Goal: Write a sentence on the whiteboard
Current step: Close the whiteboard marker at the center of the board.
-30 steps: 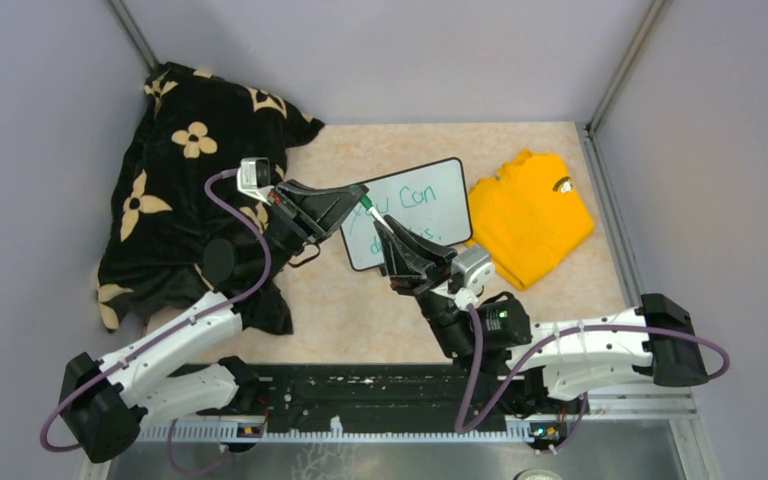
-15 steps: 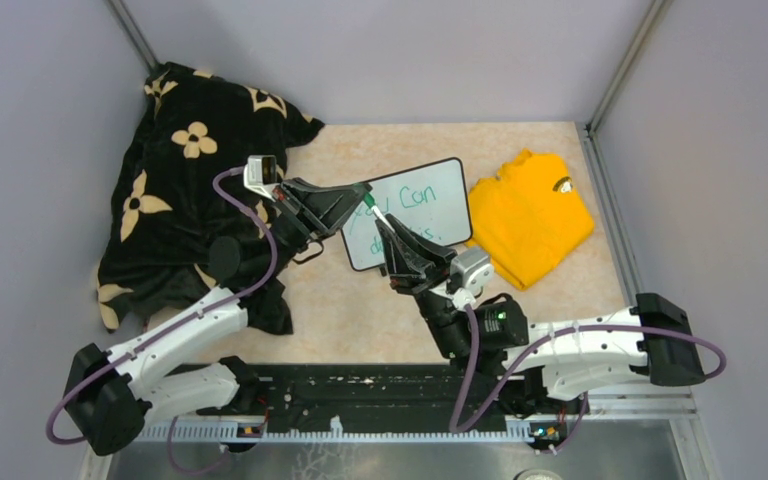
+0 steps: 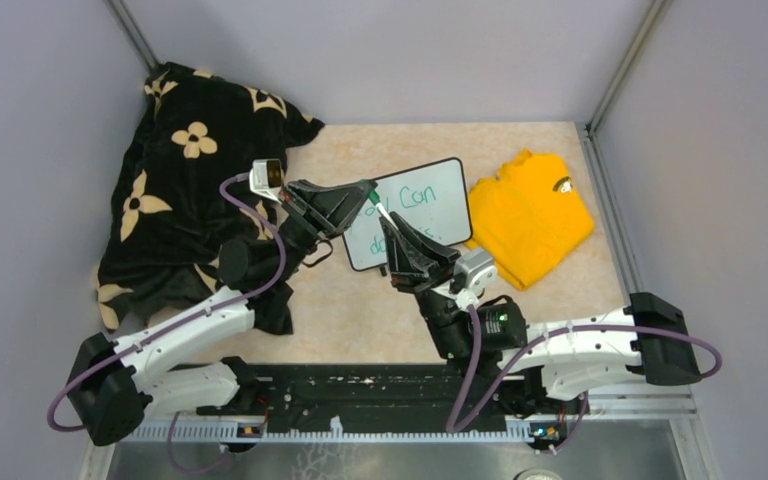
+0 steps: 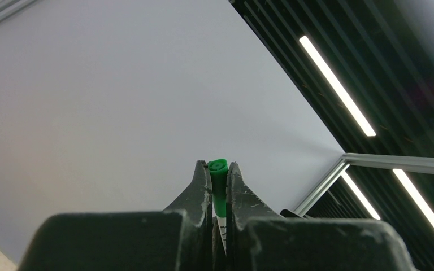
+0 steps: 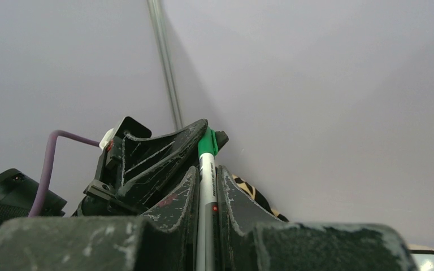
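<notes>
One marker [image 3: 381, 212] in right end effector [image 3: 396, 229], whiteboard [image 3: 432, 204] beneath

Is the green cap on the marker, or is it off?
On, it seems: the green cap sits flush on the marker barrel; left gripper clamps the cap, right gripper the barrel.

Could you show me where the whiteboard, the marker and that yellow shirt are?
whiteboard [image 3: 442, 222], top external view, on its white face, right of centre.
marker [image 5: 205, 192], right wrist view, on its white barrel.
yellow shirt [image 3: 530, 215], top external view, on the middle of the folded cloth.
</notes>
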Controlling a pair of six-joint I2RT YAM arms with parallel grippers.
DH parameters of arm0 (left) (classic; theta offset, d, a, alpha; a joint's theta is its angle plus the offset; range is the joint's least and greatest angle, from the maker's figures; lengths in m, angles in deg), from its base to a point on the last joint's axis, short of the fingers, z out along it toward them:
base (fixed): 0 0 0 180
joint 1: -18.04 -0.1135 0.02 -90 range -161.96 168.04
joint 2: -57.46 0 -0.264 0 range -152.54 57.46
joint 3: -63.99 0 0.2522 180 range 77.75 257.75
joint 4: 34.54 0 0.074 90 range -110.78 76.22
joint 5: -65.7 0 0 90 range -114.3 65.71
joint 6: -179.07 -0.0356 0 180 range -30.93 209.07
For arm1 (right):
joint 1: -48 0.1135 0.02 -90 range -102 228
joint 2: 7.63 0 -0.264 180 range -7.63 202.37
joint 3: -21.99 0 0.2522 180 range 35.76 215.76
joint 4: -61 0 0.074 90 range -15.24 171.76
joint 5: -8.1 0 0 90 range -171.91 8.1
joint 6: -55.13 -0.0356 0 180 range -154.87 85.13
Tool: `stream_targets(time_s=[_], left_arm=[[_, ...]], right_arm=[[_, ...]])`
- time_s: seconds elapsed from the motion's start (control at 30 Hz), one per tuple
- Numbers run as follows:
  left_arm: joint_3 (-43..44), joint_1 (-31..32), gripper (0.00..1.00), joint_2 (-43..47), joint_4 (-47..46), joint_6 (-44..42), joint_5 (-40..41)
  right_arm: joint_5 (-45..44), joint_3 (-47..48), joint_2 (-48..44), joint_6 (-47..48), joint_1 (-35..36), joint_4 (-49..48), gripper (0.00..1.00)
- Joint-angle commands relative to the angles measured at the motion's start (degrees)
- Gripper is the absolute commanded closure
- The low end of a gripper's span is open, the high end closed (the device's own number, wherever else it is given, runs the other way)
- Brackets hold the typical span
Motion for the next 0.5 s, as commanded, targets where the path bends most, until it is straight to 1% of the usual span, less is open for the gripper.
stream_targets(time_s=[0.0,0.17,0.23,0.27,0.37,0.47], left_arm=[[-0.25,5.66,1.0,-2.6,4.01,-4.26,-11.9],[-1.07,6.65,1.0,-2.8,4.15,-4.74,-11.2],[-2.09,6.65,1.0,-1.8,4.25,-5.57,-9.48],[-2.83,6.65,0.97,-0.95,4.41,-6.32,-7.38],[-5.18,6.53,0.8,1.92,4.02,-7.19,-1.13],[-5.44,6.08,0.66,4.34,5.18,-9.43,1.26]], right_arm=[[1.81,4.98,2.12,0.33,-1.27,1.55,1.0],[1.57,5.29,1.93,0.91,-1.69,1.48,1.0],[1.94,5.17,1.58,1.45,-1.67,1.8,1.0],[2.18,4.97,1.08,1.85,-1.7,2.04,1.0],[2.33,4.37,-0.29,1.9,-1.69,3.23,1.0],[2.82,3.62,-1.78,0.62,-1.71,5.16,1.0]])
